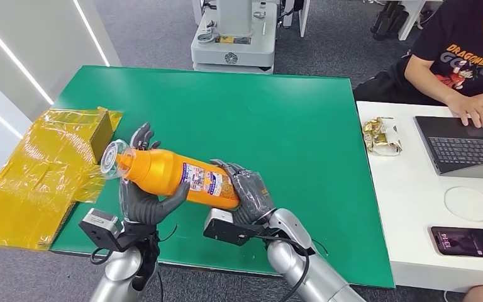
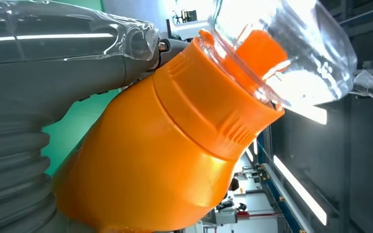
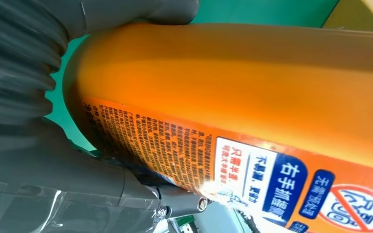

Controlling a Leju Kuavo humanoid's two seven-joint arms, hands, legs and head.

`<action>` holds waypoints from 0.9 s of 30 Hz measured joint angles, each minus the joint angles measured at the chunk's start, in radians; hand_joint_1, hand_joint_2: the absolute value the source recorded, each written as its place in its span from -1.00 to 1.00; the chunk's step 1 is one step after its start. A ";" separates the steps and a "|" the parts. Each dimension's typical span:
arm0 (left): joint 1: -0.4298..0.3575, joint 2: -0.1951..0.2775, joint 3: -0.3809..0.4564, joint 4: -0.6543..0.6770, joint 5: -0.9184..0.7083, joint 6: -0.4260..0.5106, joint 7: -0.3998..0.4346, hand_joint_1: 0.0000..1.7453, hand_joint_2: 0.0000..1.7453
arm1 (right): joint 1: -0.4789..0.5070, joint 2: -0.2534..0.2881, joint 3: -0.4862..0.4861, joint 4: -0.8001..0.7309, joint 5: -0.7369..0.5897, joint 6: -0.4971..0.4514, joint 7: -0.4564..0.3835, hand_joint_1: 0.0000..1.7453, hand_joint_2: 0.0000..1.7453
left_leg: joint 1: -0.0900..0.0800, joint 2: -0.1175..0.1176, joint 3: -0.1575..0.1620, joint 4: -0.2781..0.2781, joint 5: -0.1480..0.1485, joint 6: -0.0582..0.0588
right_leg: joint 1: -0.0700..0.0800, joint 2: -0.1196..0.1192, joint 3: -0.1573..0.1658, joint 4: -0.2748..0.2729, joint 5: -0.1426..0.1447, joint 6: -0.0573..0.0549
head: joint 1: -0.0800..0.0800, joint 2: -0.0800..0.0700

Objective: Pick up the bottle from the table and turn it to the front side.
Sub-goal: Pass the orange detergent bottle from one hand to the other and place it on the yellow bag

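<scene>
Fingers [image 1: 139, 135] clasp bottle [image 1: 176, 173] above green table [image 1: 289, 113].

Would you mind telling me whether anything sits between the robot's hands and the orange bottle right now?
Nothing visible does. The left hand grips the orange bottle near its neck and the right hand holds its base, above the green table.

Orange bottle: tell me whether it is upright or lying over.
Lying over. The orange bottle is held off the green table between the left hand and right hand, its clear cap pointing sideways.

bright even light, glare on cap [image 2: 291, 53], close-ups blurred
</scene>
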 joint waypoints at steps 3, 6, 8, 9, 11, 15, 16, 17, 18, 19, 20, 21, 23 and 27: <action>-0.005 0.003 -0.013 0.000 0.012 0.000 0.008 1.00 1.00 | -0.006 0.000 0.001 0.012 -0.006 -0.011 -0.003 1.00 1.00 | 0.000 0.000 0.000 0.000 0.000 0.000 | 0.000 0.000 0.000 0.000 0.000 0.000 | 0.000 0.000; -0.006 0.006 -0.020 0.000 0.025 -0.006 0.010 1.00 1.00 | -0.008 0.000 0.003 0.020 -0.007 -0.017 -0.003 1.00 1.00 | 0.000 0.000 0.000 0.000 0.000 0.000 | 0.000 0.000 0.000 0.000 0.000 0.000 | 0.000 0.000; -0.007 0.007 -0.023 0.000 0.030 -0.010 0.010 1.00 1.00 | -0.009 0.000 0.005 0.024 -0.007 -0.019 -0.002 1.00 1.00 | 0.000 0.000 0.000 0.000 0.000 0.000 | 0.000 0.000 0.000 0.000 0.000 0.000 | 0.000 0.000; -0.008 0.008 -0.024 0.000 0.031 -0.011 0.012 1.00 1.00 | -0.009 0.000 0.006 0.025 -0.007 -0.020 -0.001 1.00 1.00 | 0.000 0.000 0.000 0.000 0.000 0.000 | 0.000 0.000 0.000 0.000 0.000 0.000 | 0.000 0.000; -0.010 0.010 -0.026 0.000 0.032 -0.012 0.014 1.00 1.00 | -0.008 0.000 0.009 0.028 -0.007 -0.024 0.001 1.00 1.00 | 0.000 0.000 0.000 0.000 0.000 0.000 | 0.000 0.000 0.000 0.000 0.000 0.000 | 0.000 0.000; -0.016 0.015 -0.030 0.006 0.040 -0.013 0.017 1.00 1.00 | -0.008 0.000 0.015 0.032 -0.008 -0.029 0.005 1.00 1.00 | 0.000 0.000 0.000 0.000 0.000 0.000 | 0.000 0.000 0.000 0.000 0.000 0.000 | 0.000 0.000; -0.018 0.016 -0.031 0.008 0.043 -0.013 0.017 1.00 1.00 | -0.008 0.000 0.016 0.033 -0.009 -0.030 0.006 1.00 1.00 | 0.000 0.000 0.000 0.000 0.000 0.000 | 0.000 0.000 0.000 0.000 0.000 0.000 | 0.000 0.000; -0.019 0.017 -0.031 0.010 0.045 -0.014 0.018 1.00 1.00 | -0.008 0.000 0.017 0.034 -0.009 -0.030 0.007 0.94 1.00 | 0.000 0.000 0.000 0.000 0.000 0.000 | 0.000 0.000 0.000 0.000 0.000 0.000 | 0.000 0.000; -0.021 0.018 -0.031 0.012 0.048 -0.014 0.018 1.00 1.00 | -0.008 0.000 0.017 0.035 -0.009 -0.031 0.008 0.48 1.00 | 0.000 0.000 0.000 0.000 0.000 0.000 | 0.000 0.000 0.000 0.000 0.000 0.000 | 0.000 0.000; -0.022 0.018 -0.032 0.013 0.049 -0.014 0.018 1.00 1.00 | -0.008 0.000 0.017 0.035 -0.009 -0.031 0.008 -0.02 1.00 | 0.000 0.000 0.000 0.000 0.000 0.000 | 0.000 0.000 0.000 0.000 0.000 0.000 | 0.000 0.000; -0.024 0.019 -0.032 0.015 0.050 -0.015 0.018 1.00 1.00 | -0.008 0.000 0.017 0.035 -0.009 -0.033 0.008 -0.52 1.00 | 0.000 0.000 0.000 0.000 0.000 0.000 | 0.000 0.000 0.000 0.000 0.000 0.000 | 0.000 0.000; -0.025 0.019 -0.033 0.017 0.051 -0.015 0.018 1.00 1.00 | -0.008 0.000 0.018 0.036 -0.009 -0.036 0.008 -0.96 1.00 | 0.000 0.000 0.000 0.000 0.000 0.000 | 0.000 0.000 0.000 0.000 0.000 0.000 | 0.000 0.000; -0.029 0.020 -0.034 0.019 0.054 -0.015 0.019 1.00 1.00 | -0.007 0.000 0.019 0.036 -0.010 -0.050 0.004 -1.00 1.00 | 0.000 0.000 0.000 0.000 0.000 0.000 | 0.000 0.000 0.000 0.000 0.000 0.000 | 0.000 0.000; -0.038 0.021 -0.037 0.024 0.060 -0.015 0.020 1.00 1.00 | -0.001 0.000 0.023 0.035 -0.016 -0.080 -0.011 -1.00 1.00 | 0.000 0.000 0.000 0.000 0.000 0.000 | 0.000 0.000 0.000 0.000 0.000 0.000 | 0.000 0.000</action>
